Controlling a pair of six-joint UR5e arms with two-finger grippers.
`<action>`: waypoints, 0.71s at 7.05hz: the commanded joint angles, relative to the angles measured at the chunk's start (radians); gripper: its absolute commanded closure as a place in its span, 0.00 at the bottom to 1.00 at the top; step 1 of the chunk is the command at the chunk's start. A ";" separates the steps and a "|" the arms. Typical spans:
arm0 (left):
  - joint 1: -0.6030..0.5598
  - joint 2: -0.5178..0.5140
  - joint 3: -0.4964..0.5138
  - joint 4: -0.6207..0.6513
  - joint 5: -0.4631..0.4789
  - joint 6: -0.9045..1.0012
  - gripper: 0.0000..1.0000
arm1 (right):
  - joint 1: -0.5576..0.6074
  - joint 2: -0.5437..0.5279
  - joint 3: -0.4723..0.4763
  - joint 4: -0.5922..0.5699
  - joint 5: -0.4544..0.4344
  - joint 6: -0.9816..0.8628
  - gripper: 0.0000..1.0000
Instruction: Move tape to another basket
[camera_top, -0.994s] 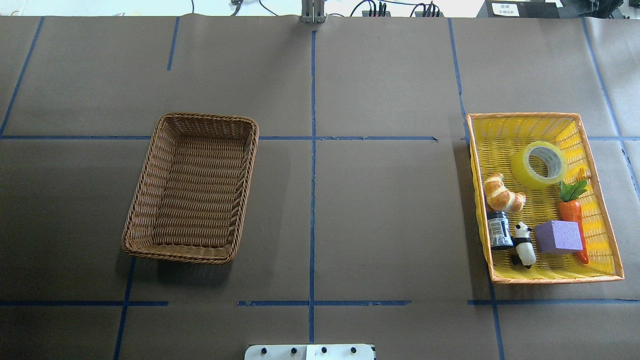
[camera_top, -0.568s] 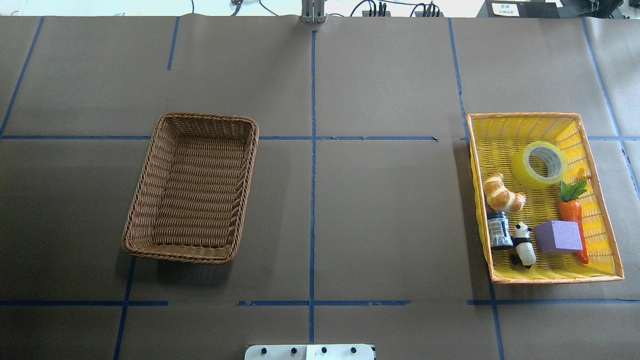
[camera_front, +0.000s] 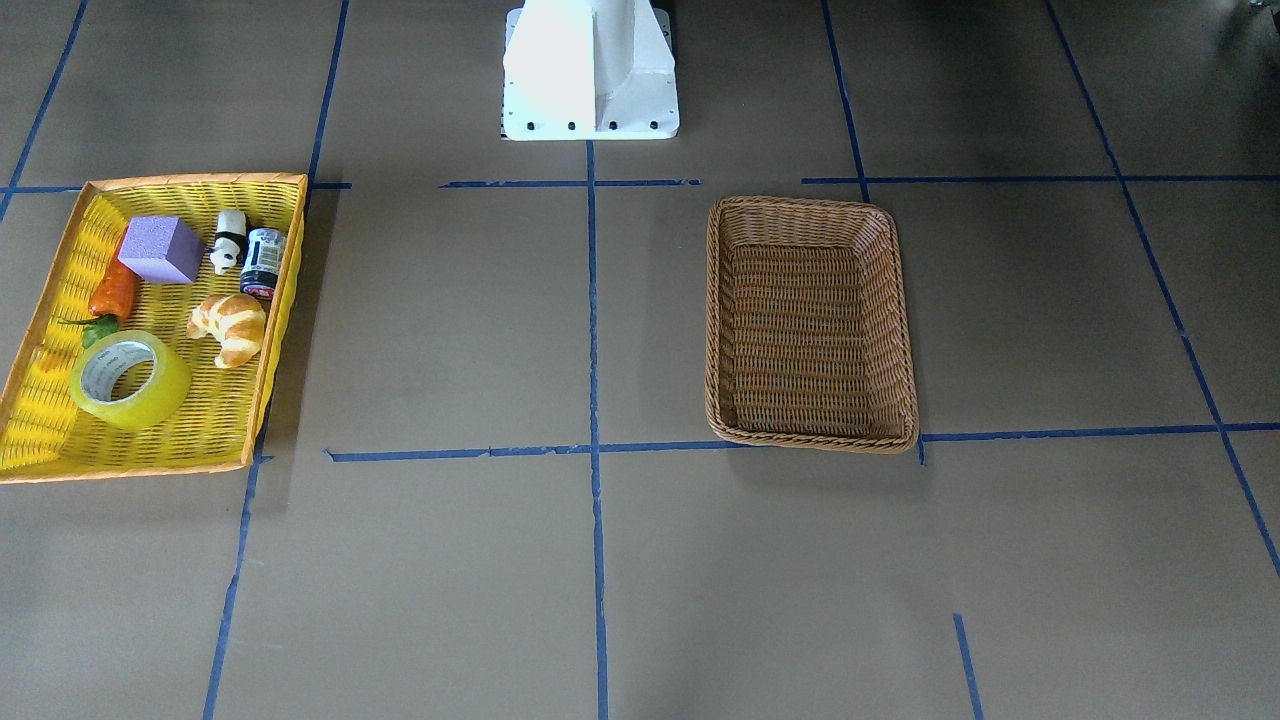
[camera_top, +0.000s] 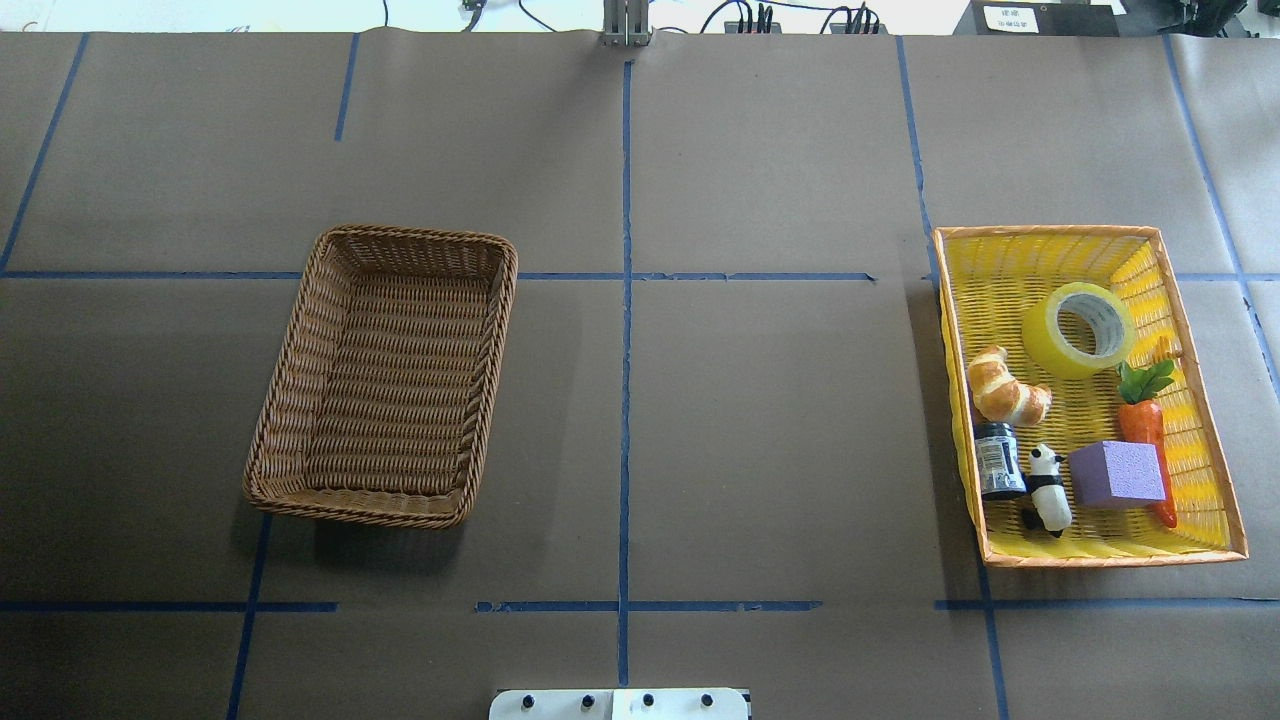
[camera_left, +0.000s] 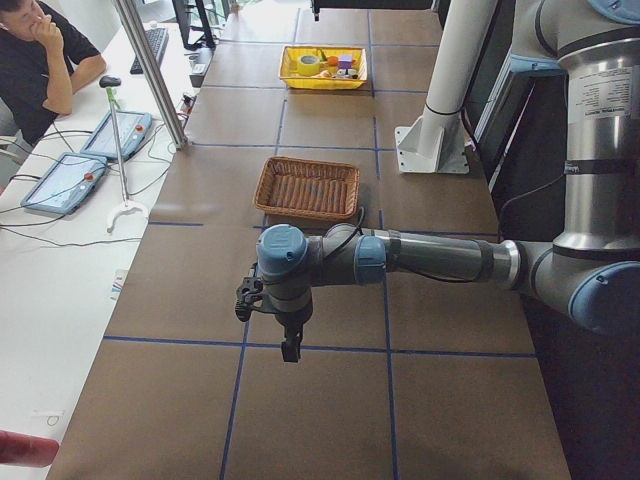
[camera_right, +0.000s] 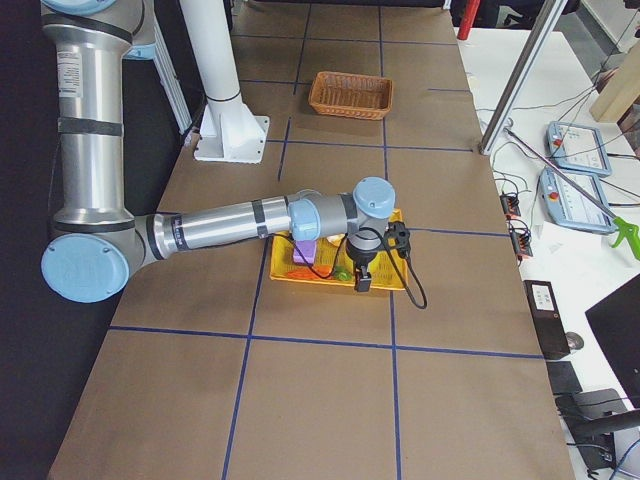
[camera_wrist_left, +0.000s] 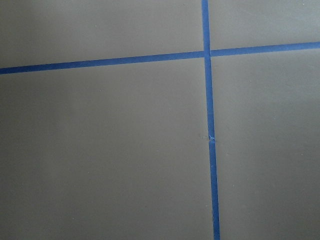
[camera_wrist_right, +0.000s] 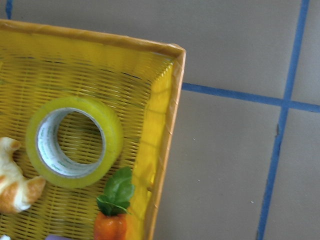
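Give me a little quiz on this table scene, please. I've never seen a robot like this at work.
1. True or false: the tape already lies in the brown wicker basket.
2. Which wrist camera shows the tape? A: the left one. B: the right one. C: both.
3. Fill in: in the yellow basket, the tape lies flat with its hole facing ____.

Key: 1 false, since it is in the yellow basket; 2 B; 3 up.
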 joint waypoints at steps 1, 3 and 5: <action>0.000 -0.001 0.002 0.002 -0.002 0.000 0.00 | -0.120 0.089 -0.042 0.048 -0.038 0.157 0.02; 0.000 0.000 0.006 0.002 -0.068 0.000 0.00 | -0.142 0.114 -0.149 0.156 -0.038 0.168 0.02; 0.000 0.001 -0.003 0.000 -0.078 0.000 0.00 | -0.191 0.138 -0.234 0.251 -0.046 0.257 0.06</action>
